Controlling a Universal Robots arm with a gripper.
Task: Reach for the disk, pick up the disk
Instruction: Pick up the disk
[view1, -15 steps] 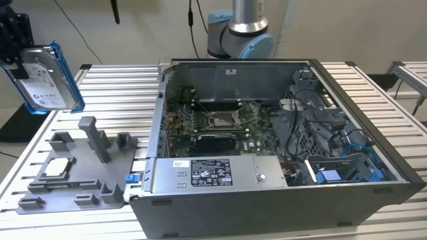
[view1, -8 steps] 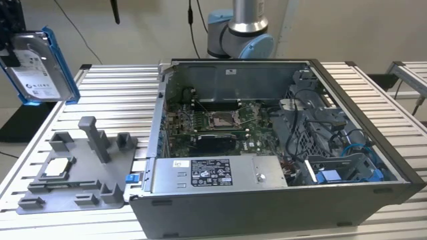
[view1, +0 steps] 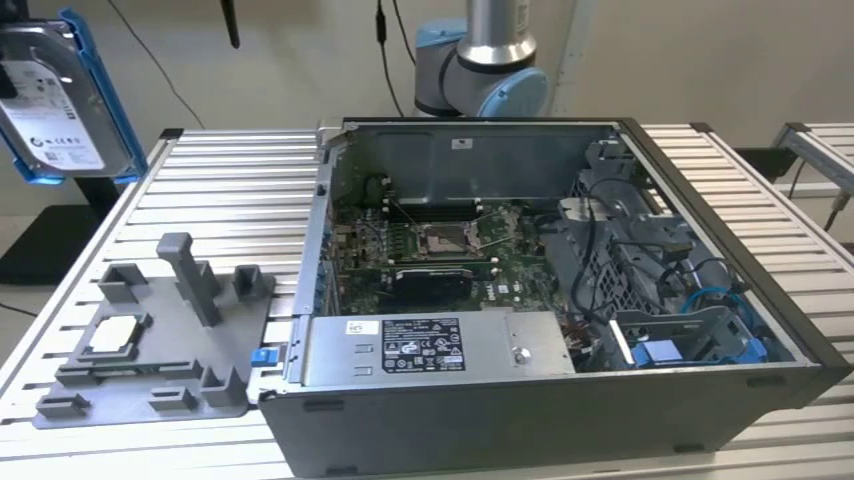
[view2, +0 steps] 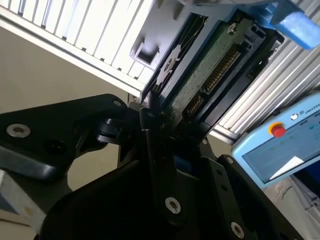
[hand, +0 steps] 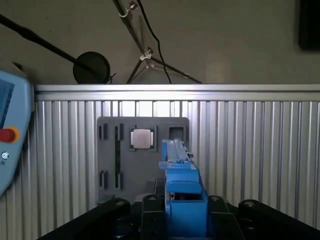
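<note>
First wrist view: one gripper (hand: 182, 214) pinches one disk (hand: 180, 175); one square chip (hand: 141, 138) sits in one tray (hand: 145, 170).

Silver, blue-framed disk (view1: 60, 95), upright, aloft at the exterior view's left

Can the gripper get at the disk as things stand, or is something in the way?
Yes, apparently it already has: the gripper looks shut on the disk by its blue frame, and the exterior view shows the disk held up clear of the table.

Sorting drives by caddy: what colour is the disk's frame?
Bright blue disk frame, best in the exterior view.
</note>
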